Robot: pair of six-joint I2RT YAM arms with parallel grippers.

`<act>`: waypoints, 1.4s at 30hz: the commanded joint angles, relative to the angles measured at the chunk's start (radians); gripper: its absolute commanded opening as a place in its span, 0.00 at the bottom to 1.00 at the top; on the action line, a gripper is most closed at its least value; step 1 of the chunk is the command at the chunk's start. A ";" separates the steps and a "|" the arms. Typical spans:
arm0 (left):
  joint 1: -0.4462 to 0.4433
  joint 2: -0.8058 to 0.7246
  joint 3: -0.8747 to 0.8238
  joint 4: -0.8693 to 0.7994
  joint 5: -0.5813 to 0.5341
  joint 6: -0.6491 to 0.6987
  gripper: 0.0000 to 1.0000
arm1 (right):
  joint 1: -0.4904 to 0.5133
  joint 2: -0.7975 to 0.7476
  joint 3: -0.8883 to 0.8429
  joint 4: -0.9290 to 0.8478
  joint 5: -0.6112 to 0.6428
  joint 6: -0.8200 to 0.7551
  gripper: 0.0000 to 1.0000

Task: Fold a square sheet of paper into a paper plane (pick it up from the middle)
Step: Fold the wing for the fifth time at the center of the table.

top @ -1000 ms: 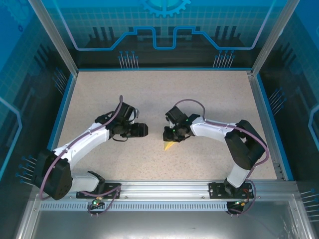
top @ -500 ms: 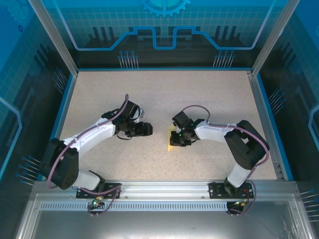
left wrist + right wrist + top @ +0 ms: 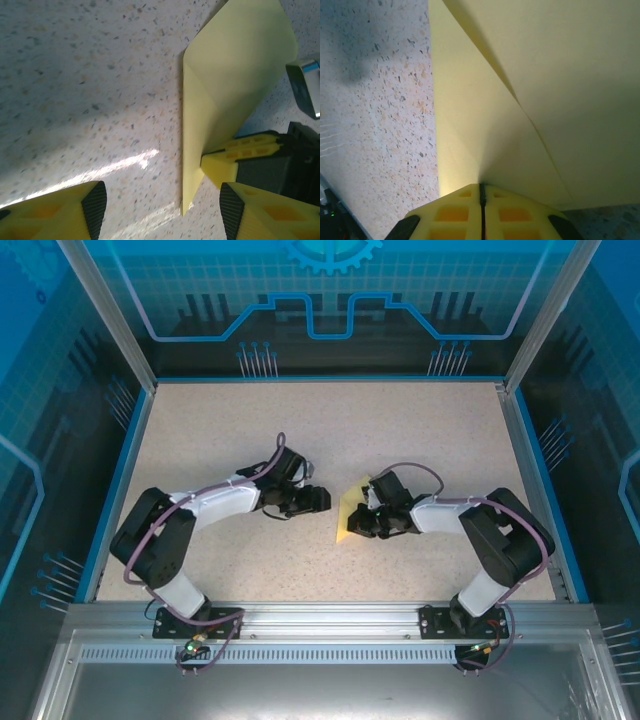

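The pale-yellow sheet of paper (image 3: 349, 508) is folded, with a crease running along it, and tapers to a point near the table. My right gripper (image 3: 358, 524) is shut on its lower edge. In the right wrist view the yellow fingertips (image 3: 481, 192) pinch the paper (image 3: 545, 100) flat between them. My left gripper (image 3: 325, 500) stands open just left of the paper. In the left wrist view the paper (image 3: 235, 65) lies on the table ahead of my left gripper (image 3: 162, 210), nearer its right finger (image 3: 235, 210), with the right gripper's fingers (image 3: 240, 155) clamped on it.
The speckled beige table (image 3: 300, 430) is bounded by a blue rim and aluminium frame posts (image 3: 110, 310). Both arms bend inward and meet near the table's middle. The arm bases sit on the rail (image 3: 330, 620) at the near edge.
Both grippers have shifted right and slightly toward the near edge. The left gripper came close to the paper and narrowed a little. The right gripper tightened on the paper, which shows more now.
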 commanded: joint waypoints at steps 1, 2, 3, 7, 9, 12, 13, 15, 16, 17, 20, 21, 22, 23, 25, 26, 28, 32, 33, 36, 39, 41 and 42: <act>-0.010 0.045 0.027 0.125 0.047 -0.073 0.63 | -0.019 0.020 -0.056 -0.001 0.019 0.020 0.06; -0.014 0.062 0.034 0.132 0.049 -0.076 0.63 | -0.022 0.018 -0.066 0.007 0.018 0.021 0.06; -0.015 0.075 0.040 0.139 0.051 -0.081 0.62 | -0.024 0.018 -0.074 0.015 0.016 0.020 0.06; -0.029 0.128 0.078 0.165 0.066 -0.095 0.60 | -0.035 0.024 -0.095 0.036 0.004 0.017 0.04; -0.033 0.148 0.095 0.169 0.072 -0.095 0.58 | -0.039 0.026 -0.104 0.047 0.003 0.015 0.04; -0.045 0.178 0.120 0.169 0.078 -0.098 0.55 | -0.047 0.030 -0.113 0.056 -0.002 0.008 0.03; -0.047 0.190 0.132 0.158 0.074 -0.094 0.54 | -0.050 0.031 -0.117 0.062 -0.006 0.008 0.03; -0.051 0.205 0.144 0.145 0.066 -0.094 0.50 | -0.055 0.033 -0.121 0.072 -0.012 0.006 0.03; -0.052 0.208 0.144 0.148 0.066 -0.100 0.49 | -0.057 0.036 -0.122 0.073 -0.014 0.001 0.02; -0.055 0.214 0.145 0.153 0.066 -0.105 0.48 | -0.058 0.036 -0.121 0.073 -0.017 -0.001 0.02; -0.062 0.231 0.158 0.156 0.063 -0.114 0.45 | -0.064 0.044 -0.124 0.083 -0.027 -0.007 0.02; -0.064 0.236 0.158 0.160 0.060 -0.117 0.44 | -0.067 0.046 -0.124 0.085 -0.030 -0.006 0.02; -0.065 0.241 0.157 0.163 0.054 -0.121 0.44 | -0.070 0.048 -0.126 0.089 -0.031 -0.009 0.02; -0.066 0.246 0.156 0.163 0.046 -0.123 0.44 | -0.072 0.050 -0.127 0.092 -0.036 -0.009 0.02; -0.066 0.249 0.150 0.163 0.033 -0.125 0.43 | -0.075 0.052 -0.130 0.096 -0.040 -0.010 0.02; -0.068 0.249 0.148 0.165 0.031 -0.127 0.43 | -0.077 0.051 -0.131 0.095 -0.040 -0.011 0.02; -0.070 0.249 0.152 0.167 0.034 -0.127 0.42 | -0.079 0.052 -0.130 0.096 -0.040 -0.015 0.02; -0.076 0.267 0.167 0.163 0.036 -0.122 0.40 | -0.081 0.058 -0.130 0.099 -0.047 -0.015 0.01; -0.076 0.273 0.170 0.165 0.036 -0.121 0.38 | -0.081 0.058 -0.130 0.100 -0.047 -0.015 0.01; -0.079 0.279 0.175 0.167 0.038 -0.118 0.36 | -0.082 0.056 -0.130 0.098 -0.047 -0.017 0.01; -0.079 0.279 0.183 0.152 0.031 -0.104 0.33 | -0.084 0.052 -0.133 0.096 -0.048 -0.017 0.01; -0.079 0.276 0.186 0.145 0.023 -0.097 0.31 | -0.084 0.049 -0.132 0.093 -0.048 -0.017 0.01; -0.081 0.274 0.187 0.138 0.017 -0.091 0.30 | -0.084 0.050 -0.133 0.093 -0.048 -0.018 0.01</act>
